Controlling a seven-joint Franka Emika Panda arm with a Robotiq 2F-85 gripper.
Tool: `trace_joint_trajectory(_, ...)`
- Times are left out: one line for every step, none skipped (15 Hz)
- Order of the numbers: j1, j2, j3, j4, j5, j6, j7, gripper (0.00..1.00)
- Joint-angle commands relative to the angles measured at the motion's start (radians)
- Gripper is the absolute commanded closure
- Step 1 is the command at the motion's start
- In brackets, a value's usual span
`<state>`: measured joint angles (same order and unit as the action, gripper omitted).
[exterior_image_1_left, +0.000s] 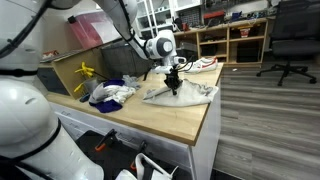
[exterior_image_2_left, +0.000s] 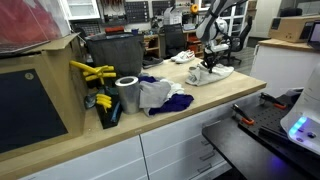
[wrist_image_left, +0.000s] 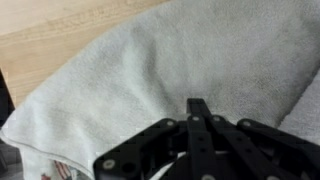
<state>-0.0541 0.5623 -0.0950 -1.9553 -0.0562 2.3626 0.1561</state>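
So the fingers (wrist_image_left: 198, 118) are closed right up, tips together and pressed down into the grey towel (wrist_image_left: 140, 70). From the wrist view I honestly can't tell if any cloth is caught between them. The towel lies rumpled on the wooden tabletop (exterior_image_1_left: 170, 118) near its far end, and the fingers come down around the middle of it, with cloth on every side of the tips. A heap of blue and white clothes (exterior_image_2_left: 160, 97) sits well apart from it.
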Motion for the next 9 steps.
trace_joint_trajectory(-0.006, -0.036, -0.011, -0.065, 0.005, 0.031, -0.012, 1.00)
trace_joint_trajectory(-0.007, -0.020, -0.017, -0.062, -0.001, 0.040, -0.010, 1.00)
trace_joint_trajectory(-0.008, -0.010, -0.023, -0.062, -0.004, 0.046, -0.006, 1.00)
trace_joint_trajectory(-0.009, -0.004, -0.028, -0.068, -0.006, 0.052, -0.003, 1.00)
trace_joint_trajectory(-0.009, -0.004, -0.030, -0.075, -0.005, 0.056, -0.004, 1.00)
trace_joint_trajectory(-0.007, -0.011, -0.030, -0.086, -0.006, 0.057, -0.005, 1.00)
trace_joint_trajectory(-0.006, -0.014, -0.029, -0.094, -0.007, 0.060, -0.007, 1.00)
trace_joint_trajectory(-0.005, -0.020, -0.028, -0.107, -0.010, 0.065, -0.010, 1.00)
trace_joint_trajectory(-0.003, -0.026, -0.028, -0.117, -0.012, 0.068, -0.011, 1.00)
